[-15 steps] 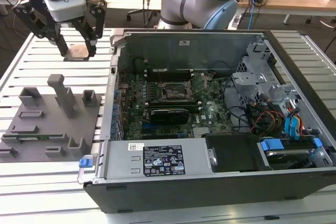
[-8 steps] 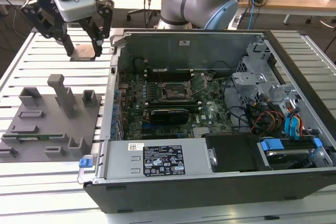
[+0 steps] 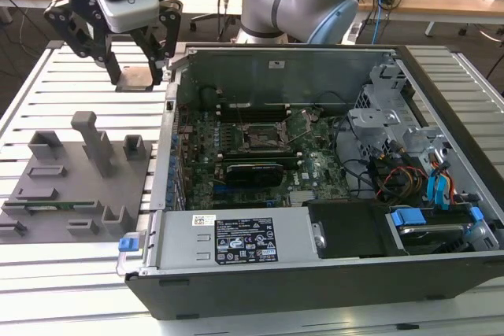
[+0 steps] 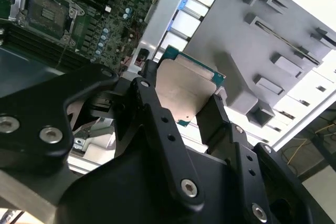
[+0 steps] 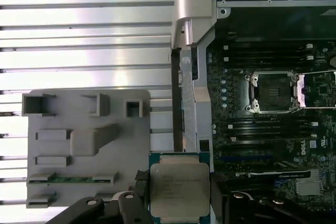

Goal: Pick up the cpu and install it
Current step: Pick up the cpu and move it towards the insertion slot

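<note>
The gripper (image 3: 135, 68) is clenched on the cpu (image 3: 138, 78). The chip sits flat between its two fingers, over the slatted table (image 3: 47, 293), just at the exterior view's left of the computer case (image 3: 315, 273), by its far corner. The first wrist view gives the chip's silver top face-on between the grey fixture (image 5: 86, 140) and the motherboard's open socket (image 5: 273, 93) – the exterior view gives the whole case.

Gripper (image 3: 135, 76) up over the bare desk (image 3: 47, 92) slats, fingers (image 3: 111, 64) clamped on the cpu (image 5: 180, 190), open air around it! Case wall (image 5: 188, 103) stands between it and the socket (image 3: 258, 138). The case (image 3: 331, 282) lies open-topped, free room straight above the socket; black expansion card (image 3: 253, 171) just beside it. Grey fixture (image 3: 71, 188) with its uprights crowds the desk at the exterior view's left.
</note>
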Action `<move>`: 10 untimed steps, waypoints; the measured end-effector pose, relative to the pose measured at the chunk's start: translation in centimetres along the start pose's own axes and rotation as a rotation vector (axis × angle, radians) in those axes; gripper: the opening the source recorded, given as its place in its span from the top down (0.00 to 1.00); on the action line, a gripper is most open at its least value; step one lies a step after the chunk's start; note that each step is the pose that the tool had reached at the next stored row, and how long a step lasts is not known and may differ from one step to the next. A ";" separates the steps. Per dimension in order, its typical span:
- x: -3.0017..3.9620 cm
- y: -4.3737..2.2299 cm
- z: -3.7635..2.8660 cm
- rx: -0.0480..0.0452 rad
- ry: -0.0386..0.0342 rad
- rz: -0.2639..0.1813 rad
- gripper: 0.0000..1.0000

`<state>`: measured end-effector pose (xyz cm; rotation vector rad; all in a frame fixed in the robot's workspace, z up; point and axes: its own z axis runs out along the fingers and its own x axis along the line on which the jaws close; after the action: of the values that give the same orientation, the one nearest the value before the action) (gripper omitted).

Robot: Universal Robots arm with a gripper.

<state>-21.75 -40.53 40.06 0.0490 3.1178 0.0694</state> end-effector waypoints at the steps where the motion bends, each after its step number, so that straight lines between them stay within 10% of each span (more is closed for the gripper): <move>1: -0.16 0.00 0.00 0.0001 0.0000 0.000 0.45; 10: -2.09 0.06 0.04 0.0001 0.0001 0.000 0.45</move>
<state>-19.66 -40.53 40.07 0.0489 3.1178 0.0692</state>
